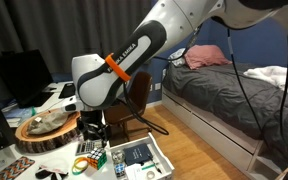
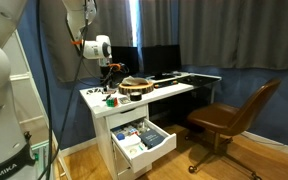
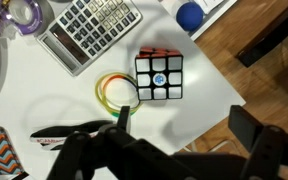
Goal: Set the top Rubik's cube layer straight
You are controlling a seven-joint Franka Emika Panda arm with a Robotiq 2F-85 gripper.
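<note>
The end effector (image 3: 179, 140) is wide open and holds nothing. Its two dark fingers (image 3: 246, 128) show at the bottom of the wrist view, one at each side. It hangs over the white worktop (image 3: 209, 105) and does not touch anything.

The Rubik's cube (image 3: 156, 77) sits on the worktop in the middle of the wrist view, a bit above the gap between the fingers. Its white side faces up, and a strip of red peeks out along its top edge. I think the job has hardly begun. The end effector is lined up near the cube, but it has not gripped the cube, so the top layer has not been turned yet. It has yet to go down, grip the top layer and twist it straight. From here I cannot tell how crooked that layer is.

A blue mark sits in the middle white square, too small to read. The calculator (image 3: 89, 30) at the upper left has keys too blurry to read. In an exterior view the arm (image 1: 134, 45) reads "ANKA", and the white arm (image 2: 6, 150) at the lower left of an exterior view reads "EMIKA".
</note>
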